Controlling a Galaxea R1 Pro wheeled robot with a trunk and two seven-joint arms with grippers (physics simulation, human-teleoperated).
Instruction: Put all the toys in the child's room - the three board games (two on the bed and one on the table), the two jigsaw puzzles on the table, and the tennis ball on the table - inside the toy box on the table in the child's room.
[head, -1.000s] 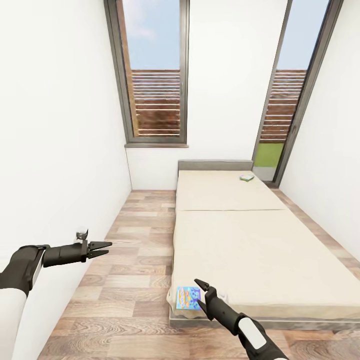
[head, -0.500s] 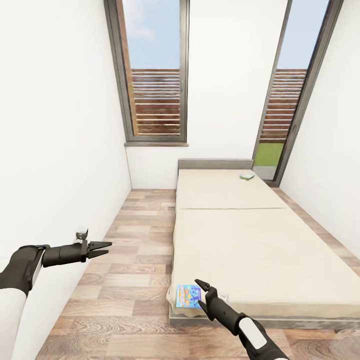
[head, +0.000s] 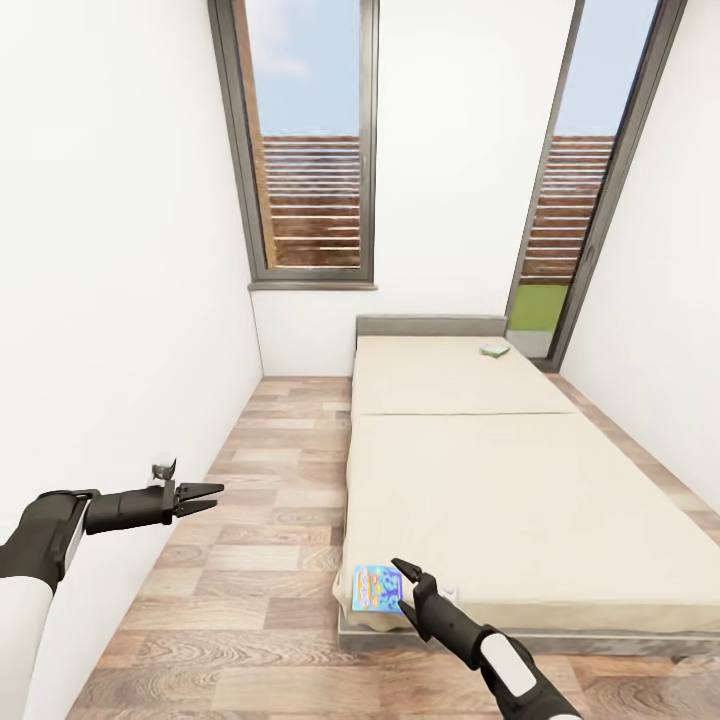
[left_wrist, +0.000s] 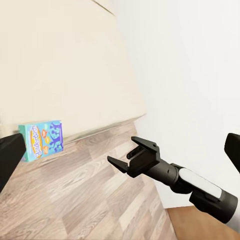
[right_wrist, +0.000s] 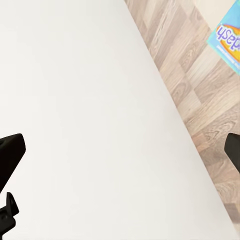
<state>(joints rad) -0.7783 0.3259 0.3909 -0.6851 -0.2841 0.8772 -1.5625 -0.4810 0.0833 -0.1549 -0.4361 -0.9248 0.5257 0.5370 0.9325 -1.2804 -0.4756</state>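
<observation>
- We're in the child's room, and the bed (head: 520, 480) fills the floor ahead of us, its grey headboard at the far wall between the two tall windows.
- Over the last second the whole head view has slid a touch: the bed's foot sits a little higher in the picture, so we've been rolling closer or tipping the camera, not shifting the toys.
- That matters: we judge we're closing on the first pickup, with nothing in the toy box yet from this end of the room.
- The right gripper (head: 408, 582) hovers just beside the bed's near left corner, its jaws spread and holding nothing; it has hardly moved in the picture.
- The left gripper (head: 205, 497) hangs out over the wood floor, well left of the bed, fingers parted and empty, unmoved.
- The blue board game (head: 377, 590) lies on the bed's near left corner, right by the right gripper.
- A second, green-white board game (head: 494, 350) rests by the headboard, far right side.
- Writing: the right wrist view shows the blue lid reading "…dash" (right_wrist: 226, 36), upside down; the rest is cut off.
</observation>
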